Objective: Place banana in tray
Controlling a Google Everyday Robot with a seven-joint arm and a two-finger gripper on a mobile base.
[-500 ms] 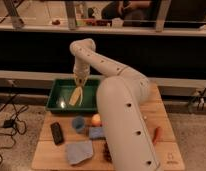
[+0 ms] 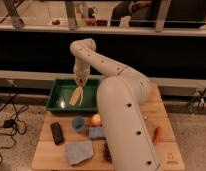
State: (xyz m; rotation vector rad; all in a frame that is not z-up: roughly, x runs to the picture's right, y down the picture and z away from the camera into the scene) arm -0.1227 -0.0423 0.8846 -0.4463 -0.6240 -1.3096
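The dark green tray (image 2: pixel 58 92) sits at the back left of the wooden table. The pale yellow banana (image 2: pixel 76 96) is inside the tray, slanting from its upper end near the gripper down to the tray floor. My gripper (image 2: pixel 80 81) points down over the tray's middle, right at the banana's upper end. I cannot tell whether it still holds the banana. The big white arm covers the tray's right end.
On the wooden table (image 2: pixel 46 155) in front of the tray are a black bar-shaped object (image 2: pixel 57 133), a blue cup (image 2: pixel 78 123), a round orange fruit (image 2: pixel 96 119), a grey-blue cloth (image 2: pixel 79 151) and an orange-red carrot-like thing (image 2: pixel 157 133). Cables (image 2: pixel 8 120) lie on the floor at left.
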